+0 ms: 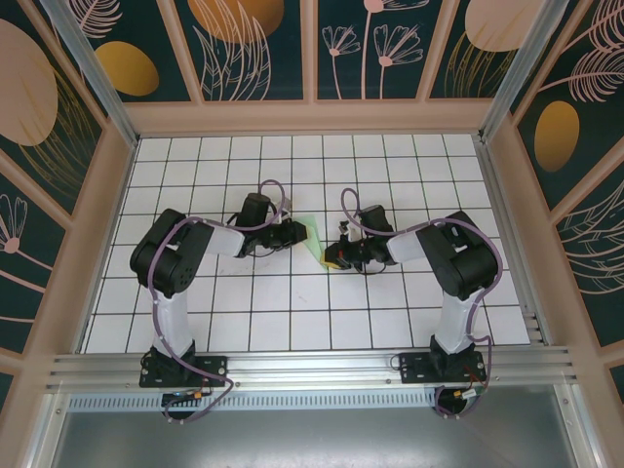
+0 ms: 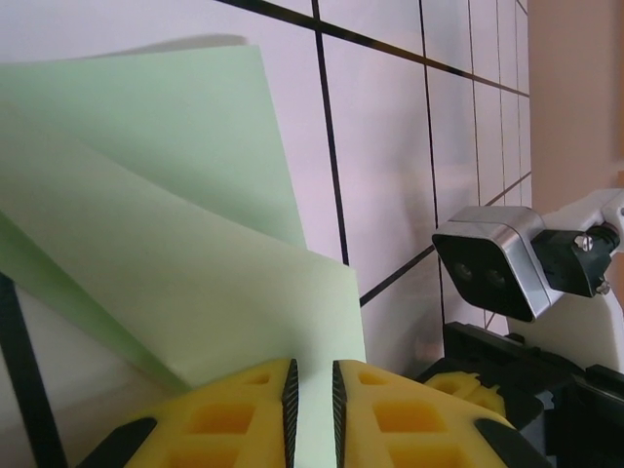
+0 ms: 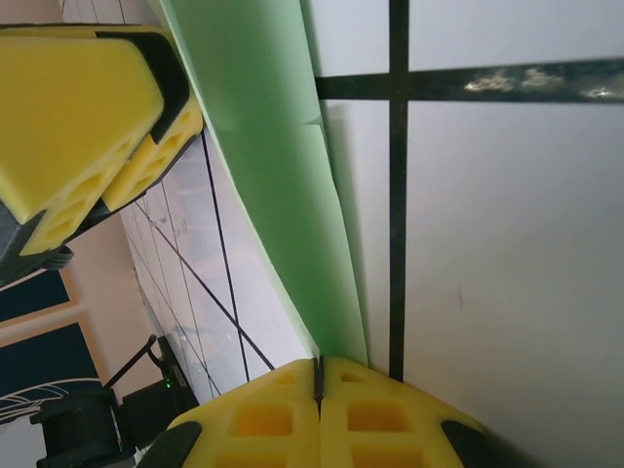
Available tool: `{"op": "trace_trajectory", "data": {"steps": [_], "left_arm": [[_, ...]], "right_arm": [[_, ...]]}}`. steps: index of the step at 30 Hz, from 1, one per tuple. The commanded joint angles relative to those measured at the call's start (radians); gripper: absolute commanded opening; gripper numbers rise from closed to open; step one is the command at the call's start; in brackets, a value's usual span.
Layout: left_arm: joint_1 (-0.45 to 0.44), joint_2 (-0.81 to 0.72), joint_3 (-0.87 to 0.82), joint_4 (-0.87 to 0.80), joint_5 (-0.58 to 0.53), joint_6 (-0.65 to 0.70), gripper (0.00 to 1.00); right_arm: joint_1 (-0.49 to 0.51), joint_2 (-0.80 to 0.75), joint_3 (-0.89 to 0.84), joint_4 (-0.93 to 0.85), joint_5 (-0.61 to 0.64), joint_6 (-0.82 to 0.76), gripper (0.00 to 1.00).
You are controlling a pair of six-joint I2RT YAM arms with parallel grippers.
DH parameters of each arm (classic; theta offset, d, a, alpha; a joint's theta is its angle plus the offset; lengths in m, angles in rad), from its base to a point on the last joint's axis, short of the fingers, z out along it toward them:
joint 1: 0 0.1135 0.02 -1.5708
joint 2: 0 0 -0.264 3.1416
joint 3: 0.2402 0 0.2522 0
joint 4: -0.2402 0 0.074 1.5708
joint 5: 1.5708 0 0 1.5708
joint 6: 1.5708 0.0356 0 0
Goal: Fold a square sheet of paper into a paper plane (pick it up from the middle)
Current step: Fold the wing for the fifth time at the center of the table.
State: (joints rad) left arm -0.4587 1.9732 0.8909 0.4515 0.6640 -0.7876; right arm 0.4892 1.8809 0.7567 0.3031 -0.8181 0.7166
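Right at my left wrist, my left gripper (image 2: 312, 395) has its yellow pads (image 2: 234, 414) closing on the sheet of paper (image 2: 175, 244), a thin strip of green running down between them. Over on my right wrist, my right gripper (image 3: 319, 375) is pinched tight on the sheet's narrow end, with the pads meeting along a hairline seam!

Beyond my left pads the sheet rises in two overlapping pale green layers, bent rather than flat, casting a soft shadow on the tiles behind it. Beside the sheet's right edge sits my right arm's silver wrist camera (image 2: 492, 258).

From the right wrist, the sheet sweeps away as a curved green band towards my left gripper's yellow finger (image 3: 78, 107), which is touching its far end.

From above, the sheet is a slim green sliver strung between both grippers, over the middle of the white grid table (image 1: 292, 312).
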Motion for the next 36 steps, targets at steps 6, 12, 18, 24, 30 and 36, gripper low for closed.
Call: {"op": "trace_trajectory", "data": {"steps": [6,12,18,24,30,36], "left_arm": [[-0.009,0.045,0.049,-0.083,-0.039,0.034,0.20],[-0.009,0.059,0.075,-0.154,-0.077,0.050,0.19],[-0.011,0.084,0.129,-0.287,-0.151,0.081,0.19],[-0.011,0.117,0.164,-0.371,-0.202,0.091,0.19],[-0.011,0.136,0.169,-0.382,-0.211,0.084,0.19],[-0.010,0.137,0.174,-0.389,-0.218,0.080,0.19]], "right_arm": [[-0.003,0.062,-0.006,-0.072,0.074,0.009,0.00],[0.000,0.068,0.001,-0.080,0.072,-0.003,0.00],[0.002,0.018,0.040,-0.093,0.074,-0.036,0.07],[0.014,-0.034,0.054,-0.157,0.063,-0.087,0.13],[0.019,-0.064,0.010,-0.166,0.059,-0.086,0.14],[0.025,-0.049,0.004,-0.185,0.070,-0.094,0.10]]}}
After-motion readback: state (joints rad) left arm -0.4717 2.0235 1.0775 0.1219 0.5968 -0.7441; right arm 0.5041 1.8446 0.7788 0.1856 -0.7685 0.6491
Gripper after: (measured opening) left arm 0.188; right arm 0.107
